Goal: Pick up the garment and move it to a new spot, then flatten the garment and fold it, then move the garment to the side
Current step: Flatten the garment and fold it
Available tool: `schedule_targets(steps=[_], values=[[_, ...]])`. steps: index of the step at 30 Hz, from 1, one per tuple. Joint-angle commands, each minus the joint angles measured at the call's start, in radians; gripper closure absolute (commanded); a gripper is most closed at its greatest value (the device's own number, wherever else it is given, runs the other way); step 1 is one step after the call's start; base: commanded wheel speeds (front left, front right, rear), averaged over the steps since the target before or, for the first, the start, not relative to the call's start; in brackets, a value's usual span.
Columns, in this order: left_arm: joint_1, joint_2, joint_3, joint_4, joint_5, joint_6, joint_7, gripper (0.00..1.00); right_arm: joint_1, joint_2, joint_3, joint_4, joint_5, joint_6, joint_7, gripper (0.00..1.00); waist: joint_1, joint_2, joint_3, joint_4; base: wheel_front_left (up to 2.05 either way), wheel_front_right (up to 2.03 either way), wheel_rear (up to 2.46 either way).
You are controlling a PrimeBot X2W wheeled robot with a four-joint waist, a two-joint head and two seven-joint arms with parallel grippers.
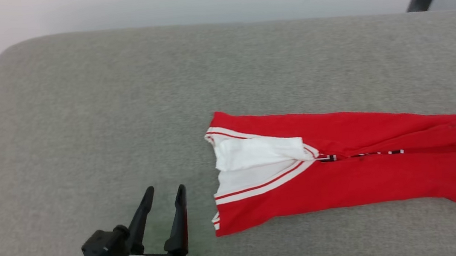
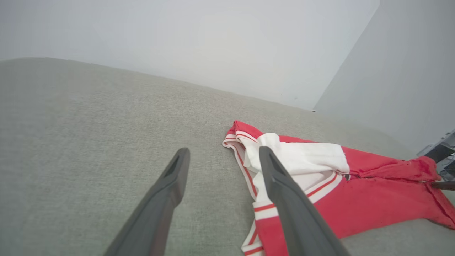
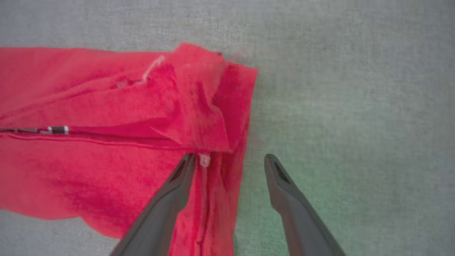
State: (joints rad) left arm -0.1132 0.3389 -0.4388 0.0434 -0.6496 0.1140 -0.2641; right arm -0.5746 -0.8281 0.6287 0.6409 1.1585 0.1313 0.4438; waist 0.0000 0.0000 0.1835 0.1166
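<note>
head view has the left gripper (image 1: 165,191) well above the grey cushion (image 1: 81,119), toward its near edge, with both dark fingers spread and nothing between them. it is clear of the cloth, just beside the sleeve end of the garment (image 1: 346,183). the right gripper (image 3: 230,157) is also spread wide and grasps nothing. in the right wrist view one finger lies over the red hem end and the other over bare cushion, so it straddles that edge of the cloth.

the garment lies on the right half of the cushion, nearer the near edge than the far one and well apart from the rounded far-left corner. it is a long narrow band, its sides turned in to meet along a middle seam line, with white sleeve cloth tucked on top at the left end. the hem end is rumpled and bunched, not flat.

judging by this shape, the folding step is in hand: the lengthwise fold looks done and the end-to-end fold does not. the next move probably calls for smoothing the bunched hem, then pinching one end through all its layers and carrying it over to the other without dragging the band askew.

count: one garment, one cushion, two grippers, two fingers on each.
</note>
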Motion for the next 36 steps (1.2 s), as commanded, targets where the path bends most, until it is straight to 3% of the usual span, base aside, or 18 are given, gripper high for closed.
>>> schedule_targets(steps=[1, 7, 13, 14, 15, 16, 17, 31, 36], values=[[0.010, -0.016, 0.019, 0.000, 0.042, -0.010, 0.000, 0.00, -0.021, 0.011, -0.010, 0.015, -0.017, -0.001, 0.012, 0.00, 0.0000, 0.0000, 0.006, 0.042, 0.00, 0.00, 0.00], [0.010, -0.079, 0.073, 0.022, 0.215, -0.035, 0.001, 0.00, -0.058, 0.062, -0.040, 0.136, -0.069, -0.001, 0.084, 0.00, 0.0000, 0.0000, 0.027, 0.086, 0.00, 0.00, 0.00], [-0.002, -0.160, 0.120, 0.076, 0.318, -0.071, 0.001, 0.00, -0.030, 0.131, -0.037, 0.220, -0.117, -0.001, 0.133, 0.00, 0.0000, 0.0000, 0.051, 0.107, 0.00, 0.00, 0.00], [-0.002, -0.171, 0.130, 0.083, 0.331, -0.079, 0.001, 0.00, -0.027, 0.140, -0.036, 0.221, -0.123, -0.001, 0.132, 0.07, 0.0000, 0.0000, 0.054, 0.107, 0.00, 0.00, 0.00], [0.001, -0.182, 0.141, 0.090, 0.340, -0.086, 0.001, 0.00, -0.023, 0.147, -0.038, 0.221, -0.128, -0.001, 0.130, 0.53, 0.0000, 0.0000, 0.056, 0.106, 0.00, 0.00, 0.00], [0.003, -0.189, 0.151, 0.099, 0.355, -0.091, 0.001, 0.00, -0.019, 0.154, -0.041, 0.222, -0.134, -0.001, 0.128, 0.90, 0.0000, 0.0000, 0.057, 0.105, 0.00, 0.00, 0.00], [0.003, -0.196, 0.160, 0.103, 0.366, -0.100, 0.001, 0.00, -0.015, 0.160, -0.043, 0.222, -0.139, -0.001, 0.126, 1.00, 0.0000, 0.0000, 0.058, 0.104, 0.00, 0.00, 0.00], [0.010, -0.255, 0.285, 0.130, 0.446, -0.181, 0.000, 0.00, -0.003, 0.178, -0.116, 0.161, -0.151, 0.000, 0.074, 1.00, 0.0000, 0.0000, 0.044, 0.059, 0.00, 0.00, 0.00], [0.023, -0.267, 0.316, 0.132, 0.448, -0.197, 0.000, 0.00, 0.013, 0.102, -0.180, 0.145, -0.167, -0.003, 0.006, 1.00, 0.0000, 0.0000, 0.043, 0.037, 0.00, 0.00, 0.00]])
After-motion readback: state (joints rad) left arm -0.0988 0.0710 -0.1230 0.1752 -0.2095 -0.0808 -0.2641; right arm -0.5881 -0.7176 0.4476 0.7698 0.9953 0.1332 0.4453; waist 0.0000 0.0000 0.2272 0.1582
